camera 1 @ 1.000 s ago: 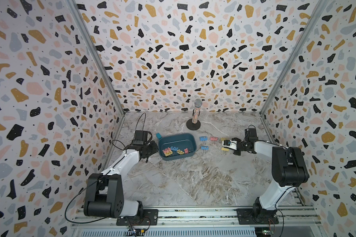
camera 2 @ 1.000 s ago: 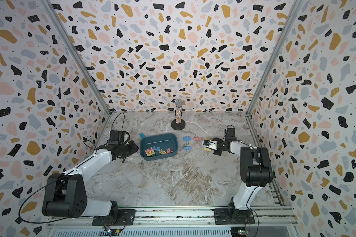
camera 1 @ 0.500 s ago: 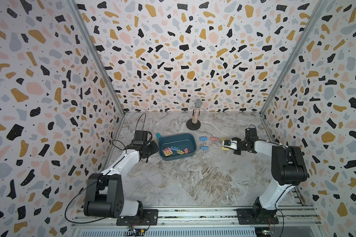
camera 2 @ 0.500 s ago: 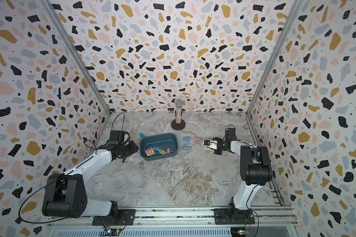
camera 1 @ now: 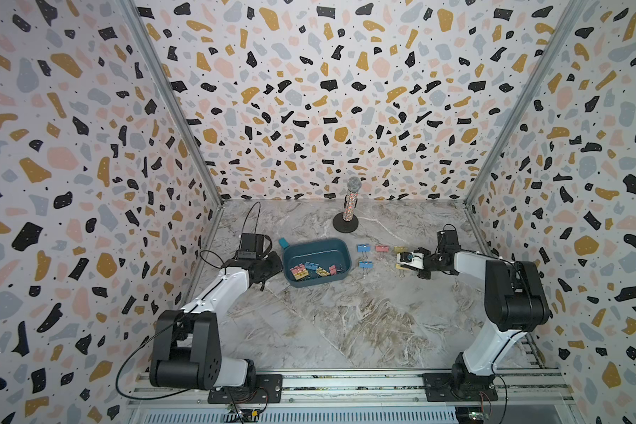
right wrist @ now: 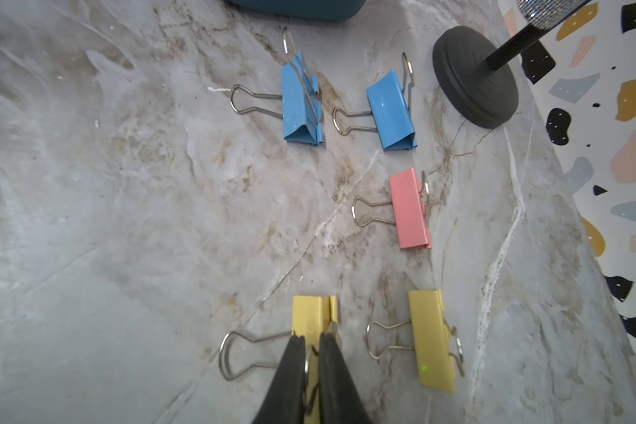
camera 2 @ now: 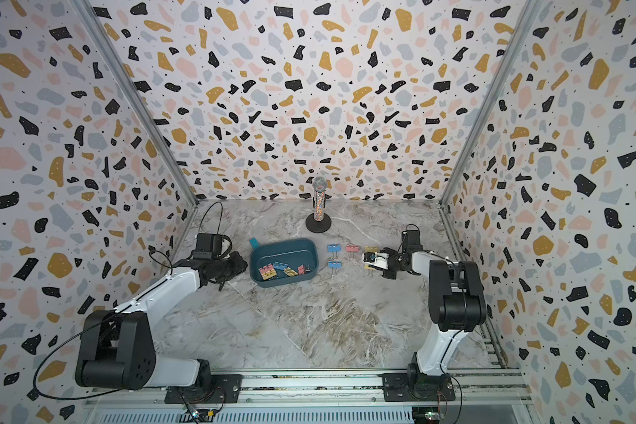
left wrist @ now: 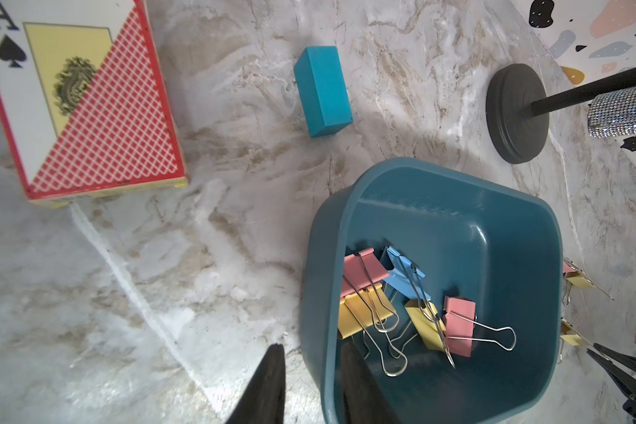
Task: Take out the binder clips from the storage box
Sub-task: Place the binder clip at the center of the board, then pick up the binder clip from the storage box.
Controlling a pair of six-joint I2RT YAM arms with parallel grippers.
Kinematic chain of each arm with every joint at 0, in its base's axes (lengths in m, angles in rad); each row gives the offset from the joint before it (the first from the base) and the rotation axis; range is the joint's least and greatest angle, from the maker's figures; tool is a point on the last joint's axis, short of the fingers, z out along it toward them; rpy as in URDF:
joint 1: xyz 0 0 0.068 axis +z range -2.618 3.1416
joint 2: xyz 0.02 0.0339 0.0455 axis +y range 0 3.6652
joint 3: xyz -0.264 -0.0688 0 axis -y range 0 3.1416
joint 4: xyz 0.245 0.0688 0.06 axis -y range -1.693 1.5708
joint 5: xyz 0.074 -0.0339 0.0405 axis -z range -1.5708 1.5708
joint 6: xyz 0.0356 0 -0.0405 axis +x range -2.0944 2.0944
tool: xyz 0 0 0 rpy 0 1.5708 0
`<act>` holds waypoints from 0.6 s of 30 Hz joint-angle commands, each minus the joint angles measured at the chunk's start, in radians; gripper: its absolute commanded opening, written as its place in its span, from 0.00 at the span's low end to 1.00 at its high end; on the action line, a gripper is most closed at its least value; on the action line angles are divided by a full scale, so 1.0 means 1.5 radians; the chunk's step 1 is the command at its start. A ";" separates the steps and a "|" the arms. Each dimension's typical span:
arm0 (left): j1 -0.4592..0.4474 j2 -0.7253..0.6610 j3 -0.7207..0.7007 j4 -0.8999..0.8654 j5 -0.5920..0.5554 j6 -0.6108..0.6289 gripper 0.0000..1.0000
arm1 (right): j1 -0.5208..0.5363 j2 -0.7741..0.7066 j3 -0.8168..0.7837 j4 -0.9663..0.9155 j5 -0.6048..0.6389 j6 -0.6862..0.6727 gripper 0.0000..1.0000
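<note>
The dark teal storage box [camera 1: 315,243] [camera 2: 283,243] [left wrist: 456,220] sits left of centre and holds several binder clips [camera 1: 311,271] [left wrist: 401,304] in pink, yellow and blue. My left gripper [camera 1: 279,263] [left wrist: 311,348] is part open over the box's left wall, with one finger inside and one outside. Two blue clips [right wrist: 302,106], a pink clip [right wrist: 410,209] and two yellow ones lie on the table to the right of the box. My right gripper [camera 1: 401,263] [right wrist: 314,336] is low over a yellow clip [right wrist: 314,312]. Its jaws are slightly apart, with the raised wire handle in the gap.
A glittery microphone on a black round stand [camera 1: 346,227] [right wrist: 474,88] is behind the clips. A small teal block [camera 1: 283,242] [left wrist: 322,91] lies by the box's far left corner. A playing-card box [left wrist: 78,99] lies beyond it. Patterned walls enclose three sides.
My right gripper's jaws have eased slightly apart around the yellow clip's handle. Both arms, the box and the other clips have stayed where they were.
</note>
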 commanded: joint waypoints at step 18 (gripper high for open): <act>0.002 -0.013 -0.009 0.015 -0.006 0.001 0.30 | -0.002 -0.074 0.040 -0.080 -0.011 0.034 0.46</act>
